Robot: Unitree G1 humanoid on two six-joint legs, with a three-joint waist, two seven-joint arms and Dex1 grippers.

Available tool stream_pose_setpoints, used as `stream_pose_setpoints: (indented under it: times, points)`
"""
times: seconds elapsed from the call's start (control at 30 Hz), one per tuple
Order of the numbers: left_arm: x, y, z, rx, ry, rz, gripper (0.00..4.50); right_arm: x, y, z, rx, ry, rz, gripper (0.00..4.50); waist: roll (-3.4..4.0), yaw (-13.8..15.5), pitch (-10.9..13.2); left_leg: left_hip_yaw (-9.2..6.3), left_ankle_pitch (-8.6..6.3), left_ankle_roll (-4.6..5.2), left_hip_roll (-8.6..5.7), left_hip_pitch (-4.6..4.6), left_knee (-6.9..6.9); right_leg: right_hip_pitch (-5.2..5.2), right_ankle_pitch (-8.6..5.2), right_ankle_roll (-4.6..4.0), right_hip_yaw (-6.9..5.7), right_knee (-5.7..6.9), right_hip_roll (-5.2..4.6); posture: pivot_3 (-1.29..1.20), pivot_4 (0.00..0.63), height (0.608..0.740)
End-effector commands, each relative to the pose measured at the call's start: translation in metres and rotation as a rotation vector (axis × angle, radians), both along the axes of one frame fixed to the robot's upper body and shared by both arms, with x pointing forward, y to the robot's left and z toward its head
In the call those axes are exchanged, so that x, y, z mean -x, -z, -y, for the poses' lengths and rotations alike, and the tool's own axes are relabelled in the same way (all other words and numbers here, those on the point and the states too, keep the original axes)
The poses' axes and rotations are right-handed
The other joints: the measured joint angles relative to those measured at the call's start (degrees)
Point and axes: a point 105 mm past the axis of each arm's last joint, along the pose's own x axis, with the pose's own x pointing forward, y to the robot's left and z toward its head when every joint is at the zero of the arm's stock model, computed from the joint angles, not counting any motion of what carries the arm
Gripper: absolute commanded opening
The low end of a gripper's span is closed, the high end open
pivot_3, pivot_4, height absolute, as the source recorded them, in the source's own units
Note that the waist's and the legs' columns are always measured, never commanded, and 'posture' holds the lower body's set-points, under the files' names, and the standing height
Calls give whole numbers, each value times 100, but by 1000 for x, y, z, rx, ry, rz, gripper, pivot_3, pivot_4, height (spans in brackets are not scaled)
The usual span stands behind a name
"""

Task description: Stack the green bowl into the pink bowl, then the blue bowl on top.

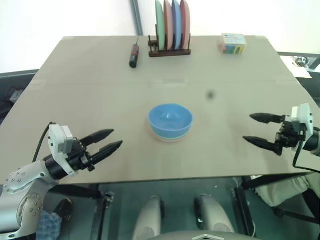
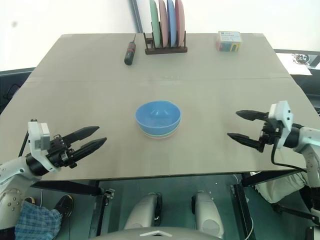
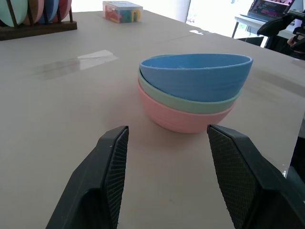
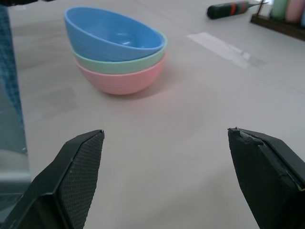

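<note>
Stack complete at table (image 1: 100, 100) centre: pink bowl (image 3: 183, 119) at the bottom, green bowl (image 3: 190, 101) nested in it, blue bowl (image 1: 170, 120) seated on top, slightly tilted in the wrist views. Only thin rims of pink and green show under the blue from above.

Left claw (image 1: 109, 141): fingers parted moderately, nothing between them, pointing toward the stack. Stack lies ahead of it and well apart, bare table in between. In the left wrist view the three bowls sit just beyond the two pads (image 3: 114, 167), roughly centred on the gap.

Right claw (image 1: 257, 129): fingers spread wide, empty, pointing toward the stack from the opposite side. Stack well apart from its tips; in the right wrist view the bowls lie ahead and off toward one finger.

Beyond the stack, far from both claws: plate rack (image 1: 170, 30), a screwdriver (image 1: 134, 55), a small box (image 1: 232, 44).
</note>
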Motion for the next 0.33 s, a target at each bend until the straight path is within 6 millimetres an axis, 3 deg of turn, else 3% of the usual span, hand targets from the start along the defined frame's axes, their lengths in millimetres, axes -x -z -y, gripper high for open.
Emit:
stream_pose_setpoints:
  times: [0.03,0.33]
  points:
    - [4,-11,-3,-41,-11,56,2791,-2,-6,17,22,26,65,4367,0,7,0,-1,0,0,0,-1,0,0,0,0,-1,0,0,0,150,740]
    - [9,-15,-2,-53,17,66,2791,-5,-1,29,12,33,58,4367,0,15,0,-2,0,0,-1,-3,0,0,1,-2,0,-1,1,0,150,740]
